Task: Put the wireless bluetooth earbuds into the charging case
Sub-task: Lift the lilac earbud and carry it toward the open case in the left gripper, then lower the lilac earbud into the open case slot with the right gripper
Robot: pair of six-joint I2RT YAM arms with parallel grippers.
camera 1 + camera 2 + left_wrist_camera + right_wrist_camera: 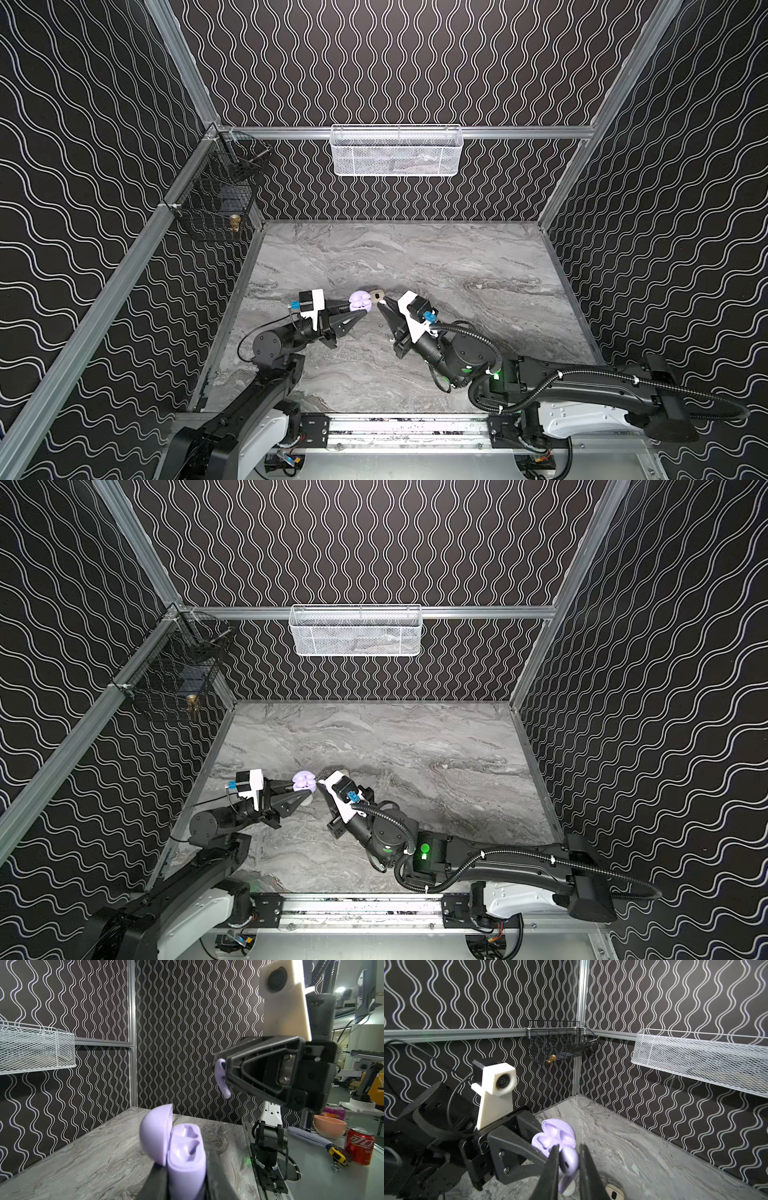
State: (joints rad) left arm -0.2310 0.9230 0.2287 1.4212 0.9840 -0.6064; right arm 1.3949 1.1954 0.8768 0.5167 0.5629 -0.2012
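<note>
Left end effector (pixel 362 312): clamped on the lavender charging case (pixel 185 1157), one finger against each side of the base. In the left wrist view your fingertips show blurred at the bottom. The lid is hinged open and two wells show in the base. In both top views the case sits at about 10 o'clock from the middle of the surface (pixel 478 266). The wrist views suggest it is held off the marble, though its underside is hidden.

Right end effector (pixel 569 1164): closed on one lavender earbud (pixel 220 1076). It is pinched at the head, with the stem hanging down past the fingers. In the left wrist view the earbud is above the case and apart from it. From above, this end effector's tip is just at 3 o'clock of the case. You can pick out the earbud in the top left view only as a small pale spot at the fingertips.

On the surface below, hard to read:
- beige case (pixel 613 1192), cut off by the frame's bottom edge, with most of it showing in the top left view;
- white item (pixel 569 1188), mostly behind the earbud stem and the fingers, and you cannot tell what it is.

Walls: the white mesh basket (pixel 395 151) is at 12 o'clock and its contents are blurred. The black wire basket (pixel 216 187) is at 10 o'clock in the corner, with a small brass piece (pixel 235 222) showing through it.
</note>
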